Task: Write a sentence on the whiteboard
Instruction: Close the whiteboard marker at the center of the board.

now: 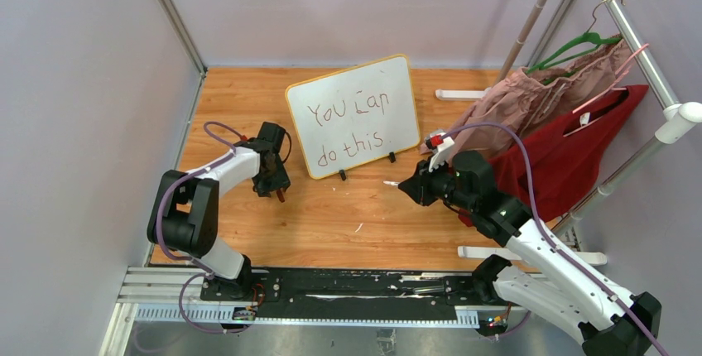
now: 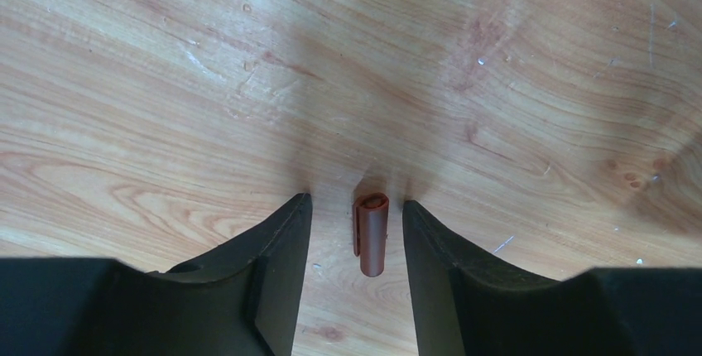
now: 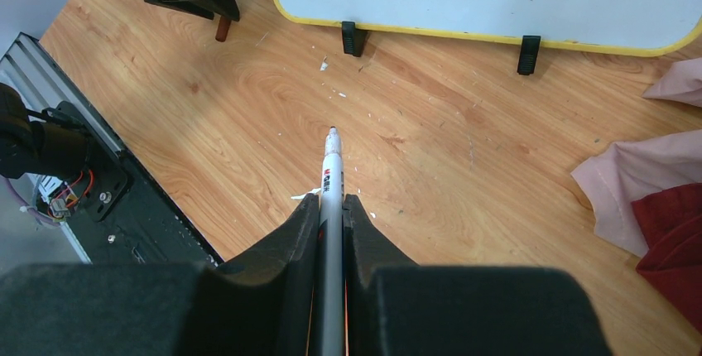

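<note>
The left tool (image 2: 354, 204), apart astride the cap (image 2: 372, 236) left of the whiteboard (image 1: 364, 83), should close squarely; the right tool (image 3: 331, 200) clamps the marker (image 3: 333, 165).

Whiteboard (image 1: 352, 116) stands mid-table (image 1: 331, 223), toward the back, w/ the sentence (image 1: 352, 128) on its face. Left gripper (image 1: 276, 186) is front-left of it, marker cap (image 2: 372, 233) on the table btwn its fingers. Right gripper (image 1: 406, 186) is front-right, its marker (image 3: 332, 174) pointing left. Clothes (image 1: 538, 99) hang on a rack (image 1: 646, 58) far right.
</note>
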You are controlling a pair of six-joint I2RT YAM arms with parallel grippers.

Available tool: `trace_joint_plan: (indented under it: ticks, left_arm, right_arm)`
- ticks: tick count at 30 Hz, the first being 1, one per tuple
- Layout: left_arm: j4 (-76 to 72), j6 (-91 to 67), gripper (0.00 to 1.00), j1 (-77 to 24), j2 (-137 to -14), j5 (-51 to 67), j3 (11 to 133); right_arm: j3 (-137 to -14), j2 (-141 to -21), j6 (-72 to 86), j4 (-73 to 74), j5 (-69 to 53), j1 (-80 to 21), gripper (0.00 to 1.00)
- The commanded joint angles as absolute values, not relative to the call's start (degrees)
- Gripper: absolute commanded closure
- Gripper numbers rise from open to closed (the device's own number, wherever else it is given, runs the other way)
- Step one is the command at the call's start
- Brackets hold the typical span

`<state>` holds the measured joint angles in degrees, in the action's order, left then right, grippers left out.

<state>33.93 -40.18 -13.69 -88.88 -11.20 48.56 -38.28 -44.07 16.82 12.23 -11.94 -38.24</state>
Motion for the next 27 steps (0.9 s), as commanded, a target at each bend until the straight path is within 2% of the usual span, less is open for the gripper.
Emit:
trace_joint_plan:
  ticks: [1, 15, 27]
  left_arm:
    - [33.8, -40.8, 0.5, -14.0, -91.2, -12.9, 46.8]
    - [35.8, -41.9, 0.52, -16.0, -94.0, -14.6, 47.8]
    - [34.9, -43.4, 0.52, -16.3, -91.0, -11.9, 46.0]
  right_arm:
    - [-38.8, -42.9, 15.9, 13.1, -10.9, -38.9, 1.0]
    - [-37.7, -41.2, 15.8, 12.9, -10.5, -38.9, 1.0]
    - [-37.7, -40.9, 15.9, 12.9, -10.9, -38.9, 1.0]
